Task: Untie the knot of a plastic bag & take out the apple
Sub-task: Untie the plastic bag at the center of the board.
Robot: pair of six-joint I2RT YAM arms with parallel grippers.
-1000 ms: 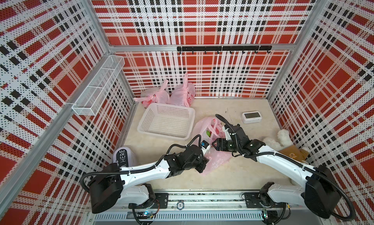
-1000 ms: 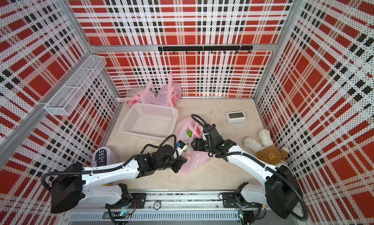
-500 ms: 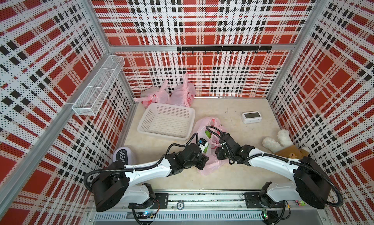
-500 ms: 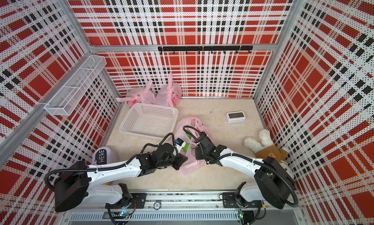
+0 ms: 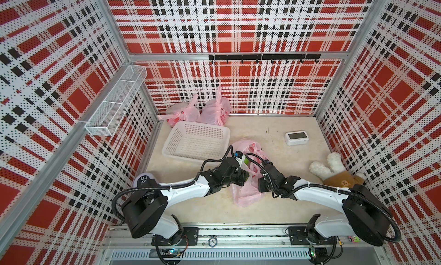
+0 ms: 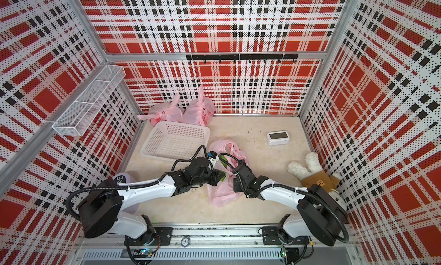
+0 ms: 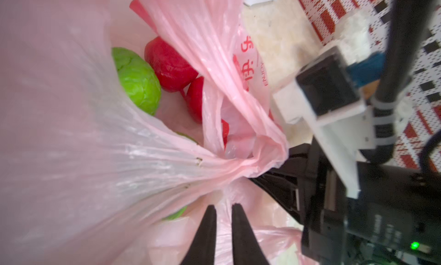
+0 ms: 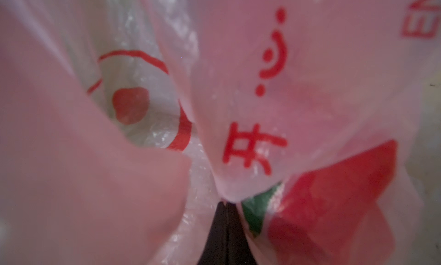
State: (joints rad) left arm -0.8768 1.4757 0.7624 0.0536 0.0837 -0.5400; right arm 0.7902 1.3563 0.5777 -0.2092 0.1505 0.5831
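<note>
**Plastic bag (image 5: 247,194) clamped by the right gripper (image 8: 225,205), mouth gaping**

The bag is seen lying on the tabletop (image 5: 274,212) between the two arms, just beside the near corner of the white basket (image 5: 181,157). A fold of its pink film is pinched between the closed fingers of the right gripper. The left gripper (image 7: 223,207) is placed at the bag's mouth, its fingers slightly parted and gripping nothing firmly. Inside, a red rounded item (image 7: 169,65) and a green one (image 7: 138,82) are visible. Which of them is the apple cannot be told.
</note>
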